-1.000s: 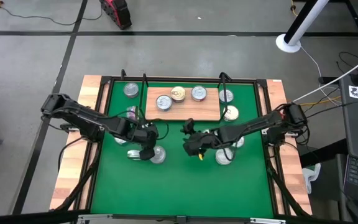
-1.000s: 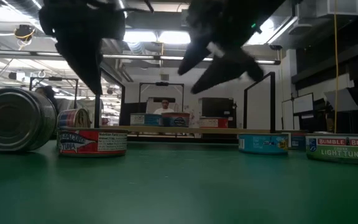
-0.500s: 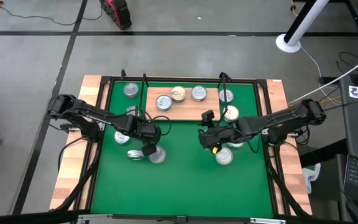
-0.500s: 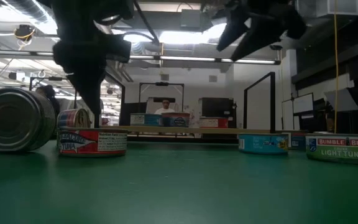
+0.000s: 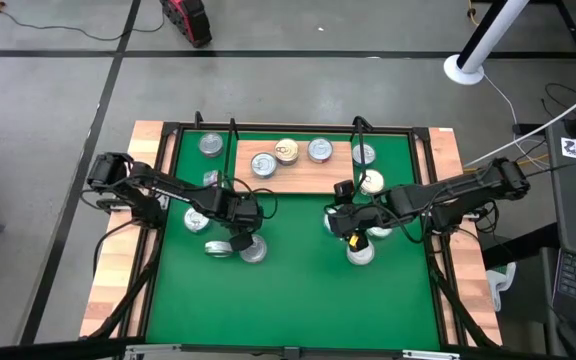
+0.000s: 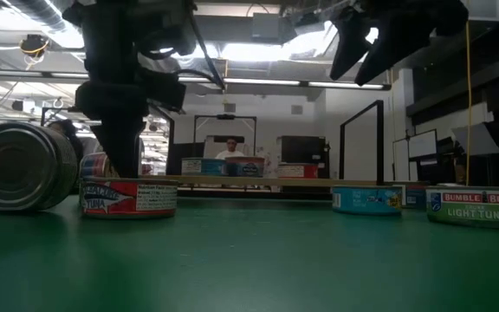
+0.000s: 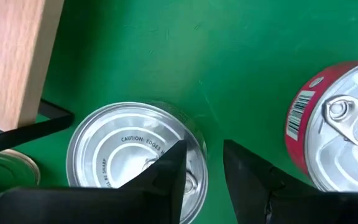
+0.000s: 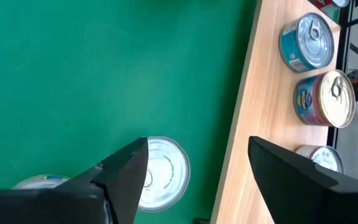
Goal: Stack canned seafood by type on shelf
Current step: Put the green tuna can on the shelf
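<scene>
Three cans (image 5: 286, 152) sit in a single row on the shelf (image 5: 298, 178), none stacked, so most sorting is left. The left end effector (image 5: 238, 236) hangs narrowly parted and empty over a silver-lidded can (image 7: 135, 158), a red-sided can (image 7: 344, 124) just beside it. The right end effector (image 5: 346, 222), wide open and empty, hovers by the shelf edge, with loose cans (image 5: 360, 252) on the mat (image 5: 298, 290) below and beside it.

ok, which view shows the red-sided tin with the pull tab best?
Left wrist view: the red-sided round tin fills the frame edge, showing its silver lid, pull tab and barcode. Low view shows only its red side label. High view gives a small silver disc. Right wrist view misses it.
</scene>
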Motion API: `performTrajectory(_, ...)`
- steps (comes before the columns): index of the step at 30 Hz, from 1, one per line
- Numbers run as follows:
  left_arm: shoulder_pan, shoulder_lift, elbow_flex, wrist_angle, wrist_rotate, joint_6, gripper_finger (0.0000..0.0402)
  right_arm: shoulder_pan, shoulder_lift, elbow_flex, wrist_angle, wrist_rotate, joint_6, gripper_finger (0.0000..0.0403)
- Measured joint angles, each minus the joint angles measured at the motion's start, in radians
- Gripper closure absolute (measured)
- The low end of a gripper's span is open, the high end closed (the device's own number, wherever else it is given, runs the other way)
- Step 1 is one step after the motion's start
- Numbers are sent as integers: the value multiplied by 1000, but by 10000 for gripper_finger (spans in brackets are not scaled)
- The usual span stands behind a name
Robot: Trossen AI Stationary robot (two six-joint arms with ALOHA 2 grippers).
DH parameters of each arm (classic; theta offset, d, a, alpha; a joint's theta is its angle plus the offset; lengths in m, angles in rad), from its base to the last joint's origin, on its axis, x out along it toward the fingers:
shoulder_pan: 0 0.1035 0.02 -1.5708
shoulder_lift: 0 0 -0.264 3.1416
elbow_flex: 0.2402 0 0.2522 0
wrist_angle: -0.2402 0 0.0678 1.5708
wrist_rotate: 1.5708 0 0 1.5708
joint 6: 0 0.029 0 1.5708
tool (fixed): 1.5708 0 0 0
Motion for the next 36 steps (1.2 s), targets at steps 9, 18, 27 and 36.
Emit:
performTrajectory(9, -1, -7, 0, 8, 1, 6, 300, 0, 1, 0, 1, 0, 0, 127)
performTrajectory(18, 19, -7, 0, 4, -7, -19, 201, 0, 1, 0, 2, -9, 0, 127)
performTrajectory(27, 21, -6, 0, 5, -9, -23, 181, 0, 2, 0, 3, -10, 5, 127)
performTrajectory(36, 20, 55, 5, 4, -33, -27, 222, 0, 2, 0, 9, -30, 7, 127)
